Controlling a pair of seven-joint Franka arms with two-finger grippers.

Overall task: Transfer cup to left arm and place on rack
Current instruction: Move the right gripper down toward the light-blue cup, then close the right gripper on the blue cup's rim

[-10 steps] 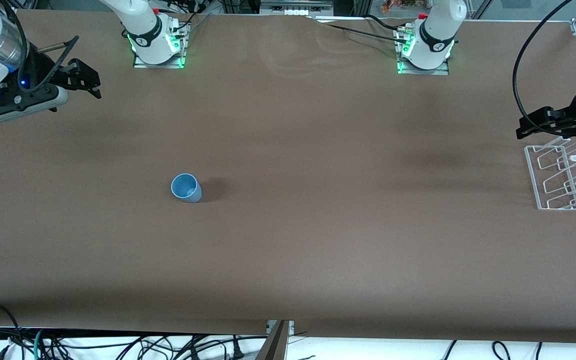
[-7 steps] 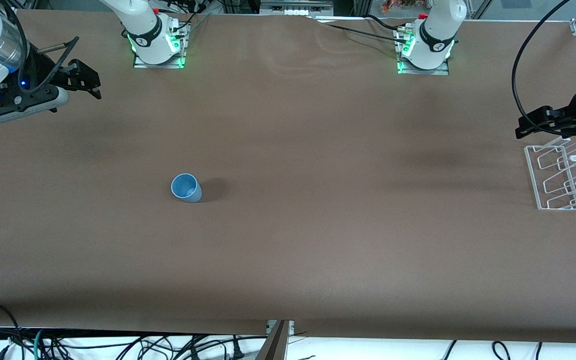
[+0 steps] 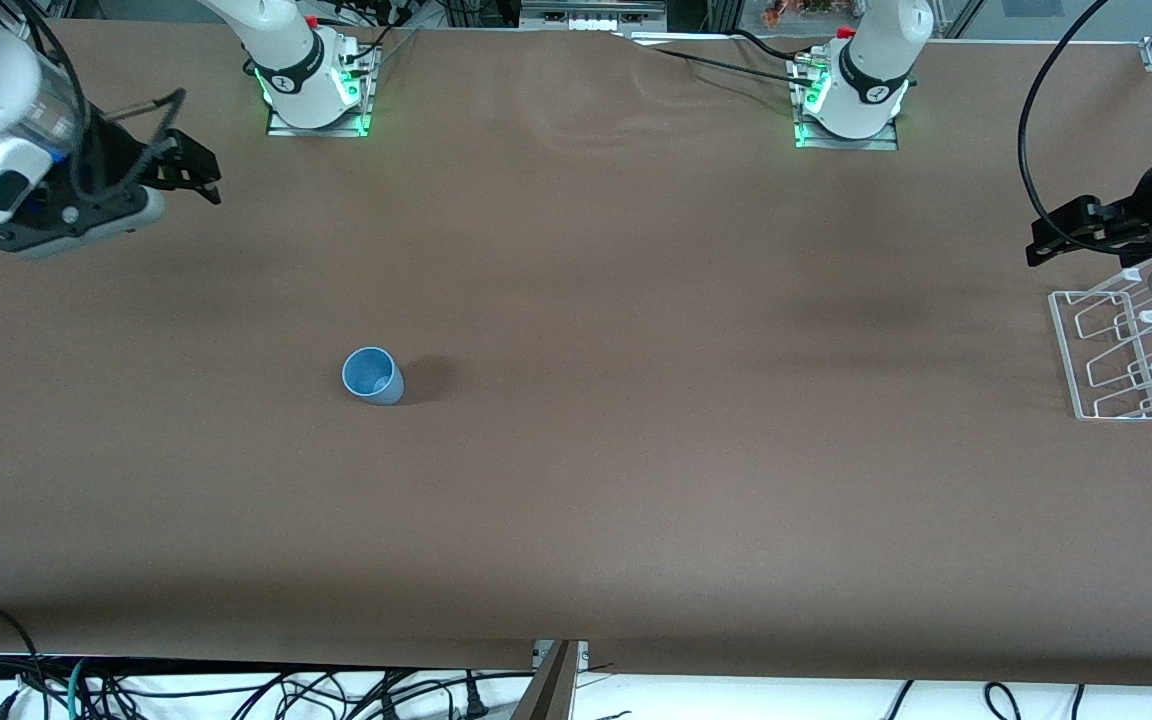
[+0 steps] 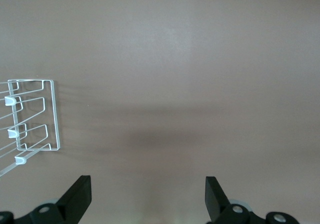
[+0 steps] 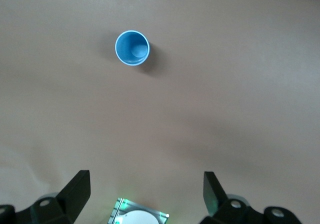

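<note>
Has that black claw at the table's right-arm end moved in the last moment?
Yes. The right gripper has shifted toward the right arm's base.

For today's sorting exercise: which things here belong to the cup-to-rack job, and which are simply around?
Belongs to the job:
- cup, upright on the table
- rack, at the left arm's end of the table
- right gripper, jaws open, empty
- left gripper, jaws open, over the table beside the rack

Simply around:
- table
- cables along the table's nearer edge

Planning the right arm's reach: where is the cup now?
The cup stands upright on the bare table, toward the right arm's end, well apart from the rack.
</note>
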